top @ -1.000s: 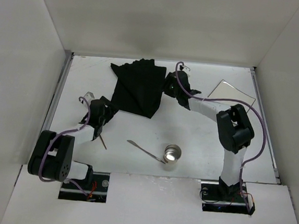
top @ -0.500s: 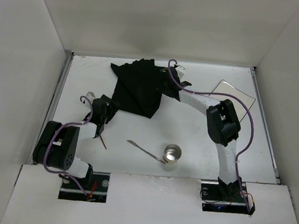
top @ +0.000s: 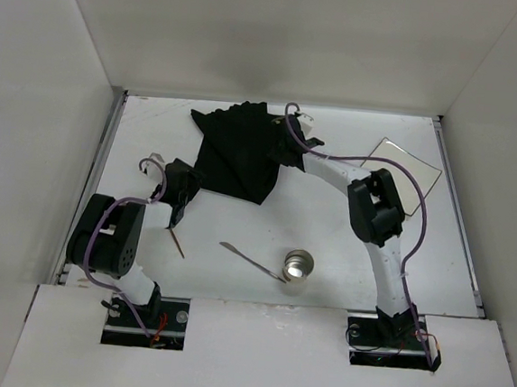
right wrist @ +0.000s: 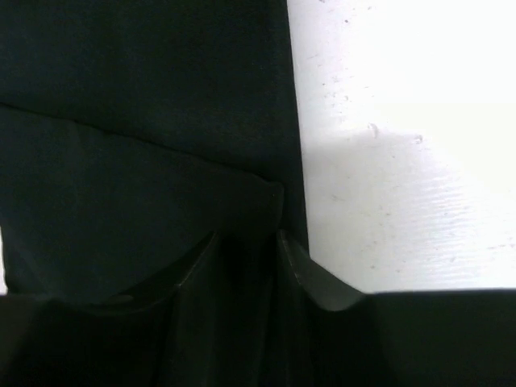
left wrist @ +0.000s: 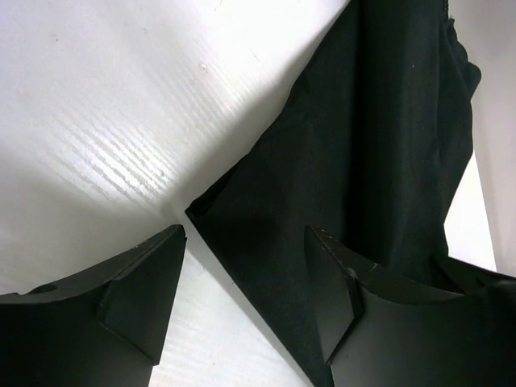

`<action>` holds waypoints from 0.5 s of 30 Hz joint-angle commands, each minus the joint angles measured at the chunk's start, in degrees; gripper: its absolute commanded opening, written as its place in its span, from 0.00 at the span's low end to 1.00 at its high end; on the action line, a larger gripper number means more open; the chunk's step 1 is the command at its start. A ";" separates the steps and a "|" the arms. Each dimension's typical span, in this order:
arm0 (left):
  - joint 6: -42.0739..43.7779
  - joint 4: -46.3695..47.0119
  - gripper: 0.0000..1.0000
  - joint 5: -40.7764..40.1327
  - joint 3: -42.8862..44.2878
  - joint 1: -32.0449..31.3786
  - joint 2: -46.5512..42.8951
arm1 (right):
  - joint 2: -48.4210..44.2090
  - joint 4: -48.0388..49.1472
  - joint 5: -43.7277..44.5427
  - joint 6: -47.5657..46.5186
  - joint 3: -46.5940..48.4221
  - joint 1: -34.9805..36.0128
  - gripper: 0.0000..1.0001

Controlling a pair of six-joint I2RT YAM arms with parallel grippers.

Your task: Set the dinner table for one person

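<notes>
A black cloth placemat (top: 239, 151) lies crumpled and folded at the back of the white dinner table (top: 337, 223). My left gripper (top: 188, 185) is open at the cloth's lower left corner. In the left wrist view the corner (left wrist: 211, 218) lies between its spread fingers (left wrist: 141, 290). My right gripper (top: 285, 145) is at the cloth's right edge. In the right wrist view (right wrist: 246, 250) its jaws stand close together with a fold of the placemat (right wrist: 145, 161) lying between them.
A square white plate (top: 406, 164) lies at the back right. A metal cup (top: 299, 267) stands near the front centre, with a piece of silver cutlery (top: 246, 258) to its left. A thin brown stick (top: 177, 241) lies by the left arm. Grey rails line the table's sides.
My right gripper has moved left from beside the cloth onto its right edge. My left gripper has shifted slightly up and left, staying at the cloth's lower left corner.
</notes>
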 commanded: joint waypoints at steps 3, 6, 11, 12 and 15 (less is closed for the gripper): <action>0.56 -4.25 0.50 -2.60 1.73 -0.68 3.84 | 0.09 2.50 -0.21 -0.45 1.65 1.29 0.22; 0.47 -2.84 0.31 -2.69 2.08 -1.03 4.99 | -2.80 6.71 0.84 -0.19 -2.74 1.81 0.12; -0.93 -2.49 0.10 -2.77 2.61 -0.33 5.78 | -10.09 13.84 2.16 -0.27 -9.86 1.99 0.06; -1.20 -2.49 0.08 -3.38 2.61 -0.33 5.52 | -12.20 14.45 2.43 -0.45 -11.35 1.99 0.06; -0.85 -2.58 0.07 -4.88 2.61 -0.24 4.73 | -20.62 16.91 5.32 -1.94 -18.72 0.15 0.06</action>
